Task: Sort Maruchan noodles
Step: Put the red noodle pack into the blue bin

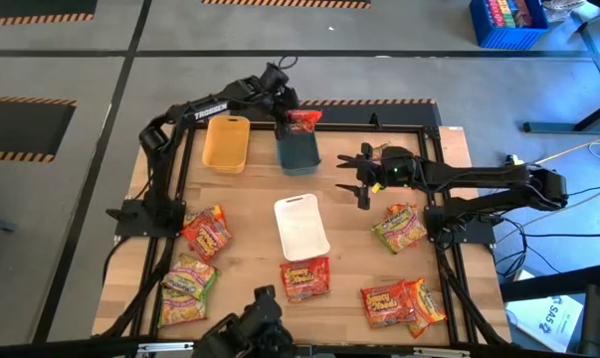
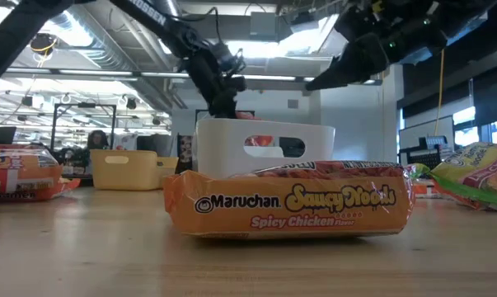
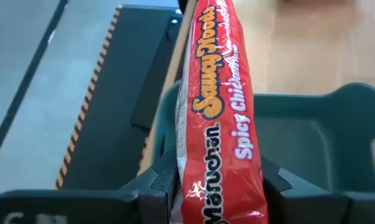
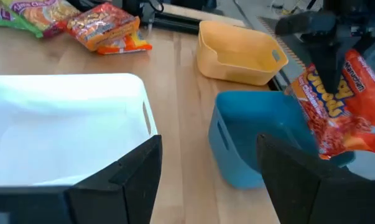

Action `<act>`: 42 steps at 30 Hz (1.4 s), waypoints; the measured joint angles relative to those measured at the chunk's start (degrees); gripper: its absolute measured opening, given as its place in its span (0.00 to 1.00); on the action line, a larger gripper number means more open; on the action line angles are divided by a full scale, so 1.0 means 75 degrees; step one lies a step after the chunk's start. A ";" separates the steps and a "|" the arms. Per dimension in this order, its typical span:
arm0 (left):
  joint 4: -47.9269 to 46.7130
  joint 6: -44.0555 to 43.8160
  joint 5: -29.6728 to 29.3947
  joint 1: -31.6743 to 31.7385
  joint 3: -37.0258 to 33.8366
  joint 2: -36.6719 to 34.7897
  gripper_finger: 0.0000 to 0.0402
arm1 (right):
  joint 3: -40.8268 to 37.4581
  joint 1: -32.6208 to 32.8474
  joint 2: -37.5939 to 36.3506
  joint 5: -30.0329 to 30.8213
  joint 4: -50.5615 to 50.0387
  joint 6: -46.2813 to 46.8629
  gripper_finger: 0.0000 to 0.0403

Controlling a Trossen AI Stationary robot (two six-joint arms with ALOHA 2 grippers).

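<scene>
I'm looking straight down on the whole table overhead, and level across it from the low camera; both wrist cameras are sitting close, both catching the blue tray and red packet.

Bright overhead room lights; low view glare, foreground pkt sharp.

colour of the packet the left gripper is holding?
Red crinkly plastic noodle packet with yellow and white lettering, clearest in the left wrist view.
</scene>
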 joint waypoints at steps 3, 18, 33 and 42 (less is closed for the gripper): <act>-0.0016 0.0028 -0.0013 0.0068 0.0003 0.0178 0.28 | -0.0215 0.0000 0.0000 0.0000 0.0442 0.0000 0.60; 0.0240 0.0032 -0.0176 0.0286 0.0009 0.0896 0.29 | -0.0435 0.0000 0.0002 -0.0061 0.0789 0.0063 0.60; 0.0300 0.0229 -0.1622 -0.0031 0.0009 0.0882 0.43 | -0.0435 0.0000 0.0003 -0.0522 0.0792 0.0099 0.60; 0.0063 0.0181 -0.1994 -0.0151 0.0240 0.0732 0.43 | -0.0435 0.0000 0.0003 -0.0522 0.0795 0.0099 0.60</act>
